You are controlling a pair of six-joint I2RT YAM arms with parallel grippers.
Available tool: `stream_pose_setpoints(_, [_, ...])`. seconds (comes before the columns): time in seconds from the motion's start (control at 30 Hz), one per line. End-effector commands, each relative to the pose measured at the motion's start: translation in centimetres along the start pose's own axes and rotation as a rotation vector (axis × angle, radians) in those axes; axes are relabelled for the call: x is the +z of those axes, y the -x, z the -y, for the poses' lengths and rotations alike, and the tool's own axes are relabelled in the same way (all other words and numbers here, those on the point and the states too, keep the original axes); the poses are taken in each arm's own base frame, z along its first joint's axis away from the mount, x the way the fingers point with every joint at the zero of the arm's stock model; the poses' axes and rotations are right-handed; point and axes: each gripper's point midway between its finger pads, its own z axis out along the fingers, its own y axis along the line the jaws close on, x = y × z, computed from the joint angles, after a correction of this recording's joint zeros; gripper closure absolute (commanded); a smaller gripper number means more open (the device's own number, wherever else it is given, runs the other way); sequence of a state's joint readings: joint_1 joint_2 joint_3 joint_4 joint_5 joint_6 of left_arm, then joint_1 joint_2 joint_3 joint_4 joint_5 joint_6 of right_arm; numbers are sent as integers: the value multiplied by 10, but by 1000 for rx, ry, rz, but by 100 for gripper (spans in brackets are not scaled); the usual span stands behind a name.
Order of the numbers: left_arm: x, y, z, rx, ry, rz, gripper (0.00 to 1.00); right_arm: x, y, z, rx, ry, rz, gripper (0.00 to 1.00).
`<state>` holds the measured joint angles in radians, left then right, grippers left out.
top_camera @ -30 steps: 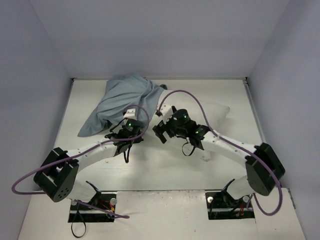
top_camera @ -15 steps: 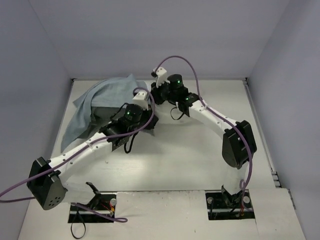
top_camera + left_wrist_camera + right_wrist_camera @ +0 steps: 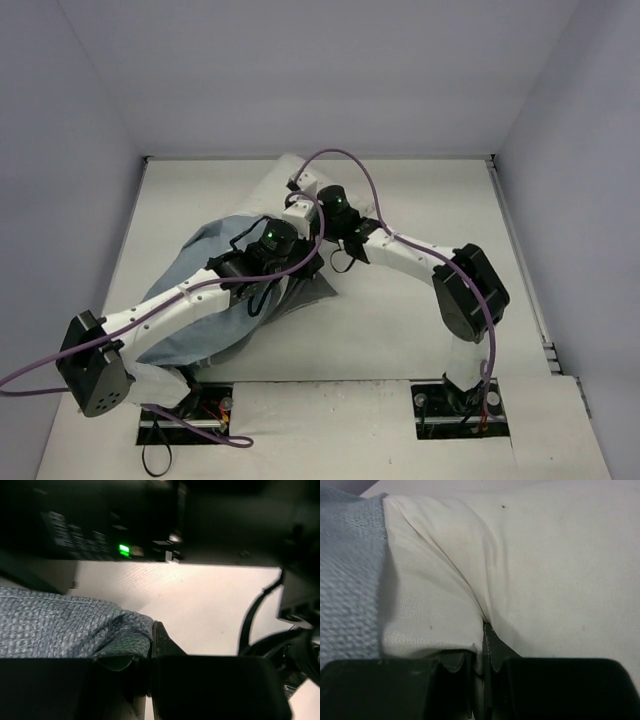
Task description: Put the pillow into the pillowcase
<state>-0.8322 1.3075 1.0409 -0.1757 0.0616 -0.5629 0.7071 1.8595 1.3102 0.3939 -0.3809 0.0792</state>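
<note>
Pale blue-grey cloth of the pillowcase (image 3: 190,310) was spread on the table (image 3: 430,200), from the middle of the top view to its lower left. The pillow (image 3: 530,560) was mostly hidden there beneath the two wrists at centre. A fold of pillowcase was pinched by the left claw (image 3: 148,649), a pleat of pillow by the right claw (image 3: 483,665). The step was judged to be drawing the case's mouth over the pillow. It would be done best with the hem pulled against a firmly gripped pillow. Only the right wrist view showed the case's edge lying on the pillow, at frame left.
</note>
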Motion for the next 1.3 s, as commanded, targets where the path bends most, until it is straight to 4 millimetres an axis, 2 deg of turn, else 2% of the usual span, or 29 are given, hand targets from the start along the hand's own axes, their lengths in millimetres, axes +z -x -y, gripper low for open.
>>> stream_pose_setpoints(0.0, [-5, 40, 24, -38, -71, 142, 100, -28, 25, 13, 14, -131, 107, 100])
stream_pose_setpoints(0.03, [2, 37, 23, -43, -69, 131, 100, -34, 22, 20, 39, -186, 113, 100])
stream_pose_setpoints(0.07, [6, 38, 23, -42, -73, 129, 100, -41, -1, 27, 59, -223, 79, 100])
stream_pose_setpoints(0.1, [10, 37, 23, -47, -69, 124, 100, -53, 5, 28, 63, -252, 110, 100])
stream_pose_setpoints(0.17, [25, 39, 21, -58, -72, 104, 100, -73, -6, 42, 115, -360, 125, 100])
stream_pose_setpoints(0.23, [43, 34, 20, -62, -81, 68, 100, -105, -21, 48, 161, -444, 145, 100])
stream_pose_setpoints(0.27, [49, 37, 22, -64, -95, 75, 100, -126, -11, 49, 191, -489, 204, 100])
stream_pose_setpoints(0.3, [56, 34, 21, -64, -96, 58, 100, -136, -37, 52, 209, -524, 174, 100])
stream_pose_setpoints(0.33, [69, 24, 17, -71, -88, 24, 100, -147, -44, 54, 228, -547, 183, 100])
stream_pose_setpoints(0.4, [76, 23, 17, -76, -111, 15, 100, -166, -61, 51, 263, -560, 191, 100])
stream_pose_setpoints(0.43, [78, 22, 15, -78, -113, 17, 100, -170, -67, 49, 272, -553, 187, 100])
stream_pose_setpoints(0.53, [74, 30, 1, -59, -83, 49, 100, -168, -84, 39, 321, -513, 161, 100])
stream_pose_setpoints(0.57, [71, 32, -8, -56, -62, 54, 100, -161, -85, 35, 324, -498, 157, 100])
stream_pose_setpoints(0.6, [64, 44, -22, -59, -32, 84, 100, -156, -83, 30, 318, -474, 159, 100])
stream_pose_setpoints(0.7, [52, 56, -42, -81, -16, 102, 100, -131, -67, 24, 316, -416, 177, 100])
stream_pose_setpoints(0.73, [51, 55, -40, -87, -29, 94, 100, -123, -45, 22, 312, -394, 214, 100])
stream_pose_setpoints(0.77, [51, 54, -34, -88, -56, 88, 100, -110, -43, 23, 310, -383, 212, 100])
stream_pose_setpoints(0.8, [50, 40, -16, -86, -123, 42, 100, -102, -35, 22, 303, -367, 218, 100])
stream_pose_setpoints(0.87, [48, 22, 1, -72, -161, -1, 100, -80, -13, 23, 296, -346, 242, 100])
stream_pose_setpoints(0.9, [42, 5, 9, -45, -155, -13, 100, -74, -7, 23, 294, -338, 251, 100])
stream_pose_setpoints(1.0, [25, -8, 2, -75, -118, 21, 100, -56, 4, 28, 278, -341, 257, 100])
stream_pose_setpoints(1.03, [21, -19, -19, -99, -58, 18, 100, -51, 0, 30, 256, -343, 242, 100])
stream_pose_setpoints(1.07, [15, -25, -30, -113, -21, 6, 100, -50, 3, 29, 240, -338, 243, 100])
stream_pose_setpoints(1.1, [-2, -17, -34, -120, -1, 37, 91, -50, 3, 30, 230, -339, 242, 100])
stream_pose_setpoints(1.13, [-13, -23, -58, -136, 116, 27, 78, -53, 5, 29, 196, -334, 238, 97])
stream_pose_setpoints(1.17, [-24, -19, -65, -138, 161, 37, 65, -55, 6, 28, 171, -329, 236, 86])
stream_pose_setpoints(1.2, [-43, -5, -71, -143, 207, 90, 38, -57, 5, 27, 141, -324, 226, 78])
stream_pose_setpoints(1.23, [-63, 2, -90, -148, 335, 109, 30, -64, 14, 25, 108, -319, 238, 69])
stream_pose_setpoints(1.27, [-76, 10, -100, -160, 391, 134, 25, -69, 13, 26, 51, -326, 216, 51])
